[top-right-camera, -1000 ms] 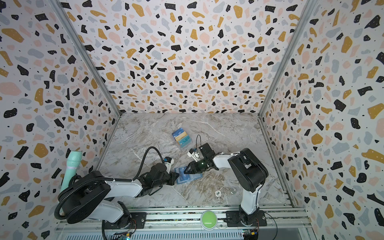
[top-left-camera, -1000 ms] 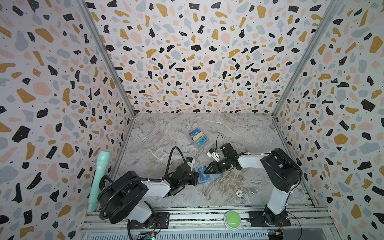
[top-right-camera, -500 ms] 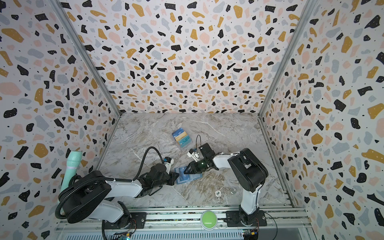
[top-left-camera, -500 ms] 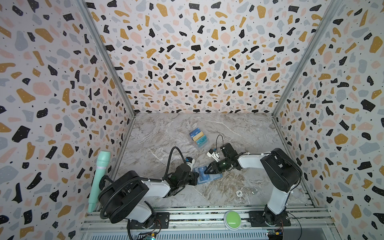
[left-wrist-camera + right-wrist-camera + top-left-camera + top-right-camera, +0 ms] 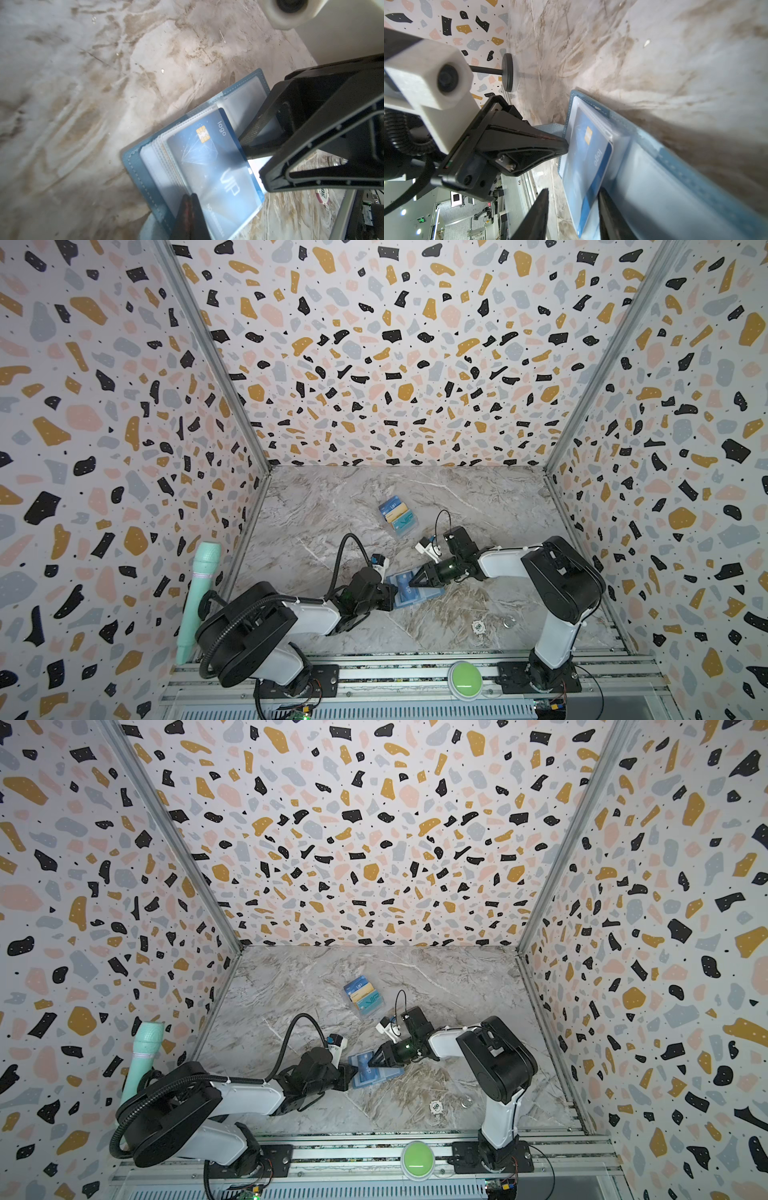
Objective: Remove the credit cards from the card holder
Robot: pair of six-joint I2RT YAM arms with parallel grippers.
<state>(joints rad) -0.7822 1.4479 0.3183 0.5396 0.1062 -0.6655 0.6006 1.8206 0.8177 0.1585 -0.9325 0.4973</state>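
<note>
Left gripper (image 5: 190,196) is sitting with its jaws pressed together, its tips lying on the outer edge of the card holder (image 5: 135,166). Whether any of the cover is pinched between them I cannot tell. The card holder is lying open on the worktop (image 5: 332,506) with its clear sleeves facing up.

Right gripper (image 5: 573,190) is reaching in from the opposite side of the card holder with its jaws apart. They are straddling the end of a dark blue card (image 5: 207,158) that is sticking partway out of the top sleeve. One finger (image 5: 610,212) is lying against the card's edge and the other is standing clear of it. The card is showing a gold chip and pale lettering.

Beyond the card holder, toward the back wall and well apart from it, three more cards (image 5: 397,515) are sitting in a clear stand (image 5: 405,530). On the near side of the card holder, a small round token (image 5: 478,627) and a metal ring (image 5: 508,620) are lying on the worktop.
</note>
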